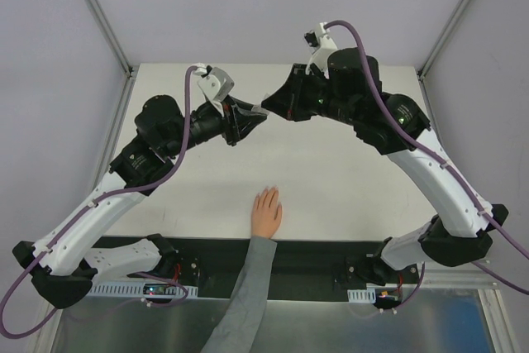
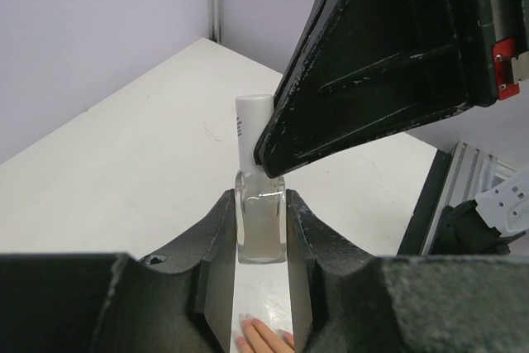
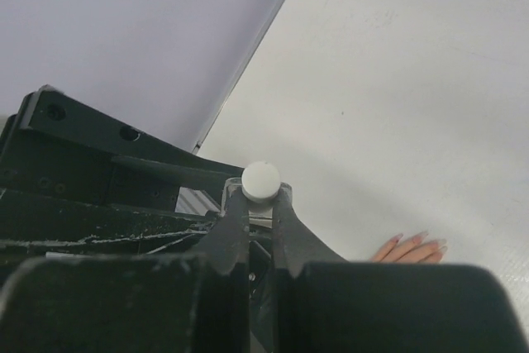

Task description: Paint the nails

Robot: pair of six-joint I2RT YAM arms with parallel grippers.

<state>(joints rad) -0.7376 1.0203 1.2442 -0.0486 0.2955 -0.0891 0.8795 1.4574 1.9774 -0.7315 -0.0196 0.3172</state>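
Nails (image 1: 267, 193): on the hand (image 1: 266, 214) lying flat at the near edge of the table (image 1: 347, 171), well below both claws. Above it, the left gripper (image 1: 253, 121) clamps the glass bottle (image 2: 261, 233) upright to brace it. The right gripper (image 1: 274, 106) pinches the white cap (image 3: 261, 180), presumably to unscrew it.
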